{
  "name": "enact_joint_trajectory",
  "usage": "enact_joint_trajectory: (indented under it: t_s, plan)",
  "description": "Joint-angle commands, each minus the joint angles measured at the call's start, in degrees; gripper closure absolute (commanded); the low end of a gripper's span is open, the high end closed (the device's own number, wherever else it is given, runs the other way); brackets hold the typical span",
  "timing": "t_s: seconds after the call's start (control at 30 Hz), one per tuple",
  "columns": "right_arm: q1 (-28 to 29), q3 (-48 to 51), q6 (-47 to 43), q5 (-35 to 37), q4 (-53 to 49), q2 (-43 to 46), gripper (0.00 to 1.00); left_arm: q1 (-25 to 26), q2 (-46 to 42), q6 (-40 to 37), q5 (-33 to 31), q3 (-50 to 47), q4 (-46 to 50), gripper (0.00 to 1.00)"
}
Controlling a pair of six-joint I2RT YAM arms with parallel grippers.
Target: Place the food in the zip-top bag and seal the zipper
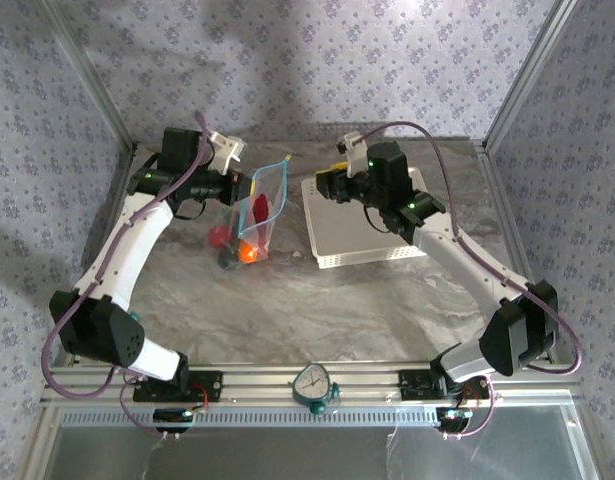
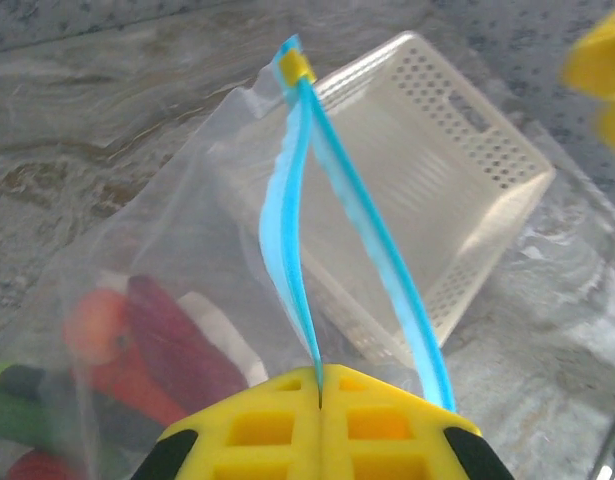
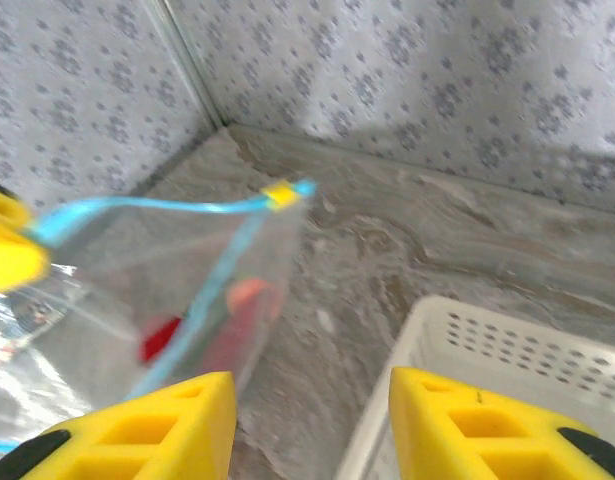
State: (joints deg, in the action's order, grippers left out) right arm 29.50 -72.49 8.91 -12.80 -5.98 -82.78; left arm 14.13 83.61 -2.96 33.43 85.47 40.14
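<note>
Light-blue plastic first: the zipper stands unsealed, its two strips bowed apart and meeting at a yellow tab at the far end. The zip-top bag hangs left of centre in the overhead view. The food, red, purple and green pieces, is heaped in its lower part. My left gripper is clamped tight partway along the zipper. The right gripper sits at the bottom of its own view, jaws apart with nothing between them, facing the tab.

My worry is the gape. If I pinch along the strips while they are bowed like this, they may press together misaligned and leave a gap. The load also sags the floppy film, so a hard tug from the right could drag the strip out of the left's pinch. I think only one strip runs into the left pads, but the view there is too close to be sure. The white perforated basket lies just beside the right arm, and a careless swing would shove it.

The table is grey marbled and flat. Pale floral-patterned walls and metal corner posts close it in.
</note>
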Motion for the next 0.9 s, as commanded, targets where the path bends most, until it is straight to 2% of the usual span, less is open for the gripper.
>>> enact_joint_trajectory:
  t_s: [0.0,0.23,0.33,0.43,0.6,0.7,0.87]
  plan:
    - [-0.9,2.1,-5.4,-5.0,3.4,1.0,0.55,-1.5,-2.6,-6.2,10.8,2.4,3.4,1.00]
    - [-1.5,3.5,-8.8,-8.3,7.7,-0.7,0.54,-2.7,-6.8,-14.0,19.2,3.4,9.6,1.00]
    - [-1.9,3.3,-9.1,-9.7,9.3,-2.1,0.53,-3.4,-9.1,-15.5,20.1,2.1,9.3,1.00]
    - [-1.9,3.1,-10.7,-12.7,10.2,-3.5,0.51,-5.0,-9.6,-14.2,18.4,1.2,7.5,1.00]
    - [-1.7,5.8,-13.4,-17.8,12.0,-3.0,0.51,-8.6,-5.7,-11.4,16.8,2.3,6.5,0.99]
    - [-1.9,7.4,-14.5,-18.4,12.3,-1.8,0.51,-9.3,-1.9,-11.9,16.4,3.2,7.4,0.99]
    - [-3.3,7.5,-15.1,-22.9,12.3,-2.0,0.50,-9.4,4.3,-13.6,19.3,4.9,10.0,0.98]
